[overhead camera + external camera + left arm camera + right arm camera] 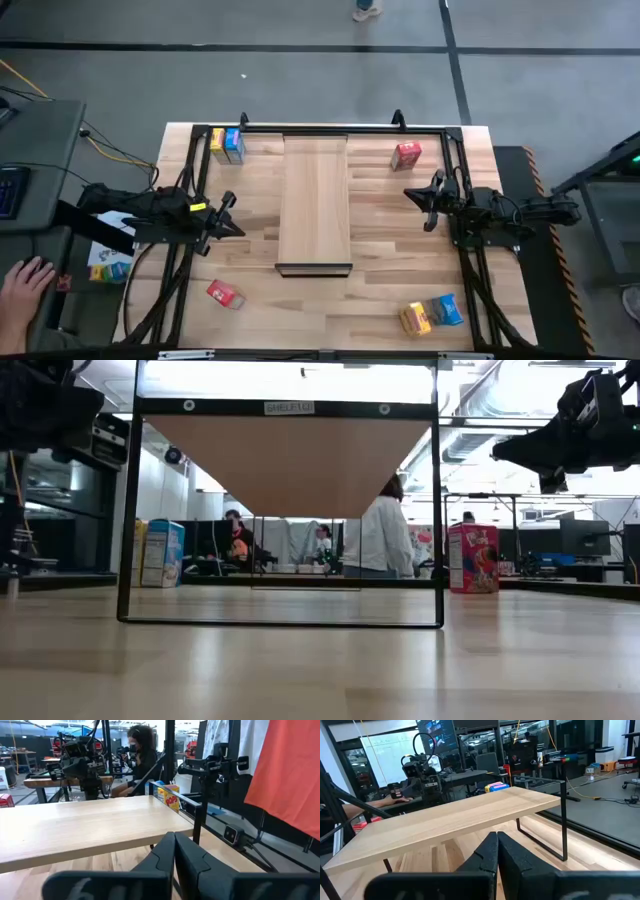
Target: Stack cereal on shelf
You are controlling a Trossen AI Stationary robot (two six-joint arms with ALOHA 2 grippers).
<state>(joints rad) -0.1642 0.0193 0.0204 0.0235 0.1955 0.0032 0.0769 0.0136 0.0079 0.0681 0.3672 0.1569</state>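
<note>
**Both hands idle beside the shelf, cereal still scattered at the corners**

My left hand (226,214) hangs above the striped-plank wooden bench (250,180), its two dark fingers (167,855) pressed together with nothing between them. Straight ahead of it stands the long pale-wood shelf board on its thin black frame (314,203), raised off the bench and bare on top. Near the shelf's far corner, off to one side of this hand, a yellow cardboard cereal box (217,142) and a blue cardboard cereal box (235,145) stand touching each other. Toward the opposite bench edge, well apart from the hand, a red cereal box (224,294) stands upright.

My right hand (432,201) hangs across the shelf from the left one, facing it, fingers (492,851) likewise closed on nothing. A second red cereal box (406,154) stands upright near the shelf's far corner on this hand's side. Down at the near bench edge, well apart from the hand, another yellow box (415,319) and another blue box (447,310) stand just beside one another.

Past the bench's left edge, a person's hand (24,279) rests by a grey side table (35,130).
</note>
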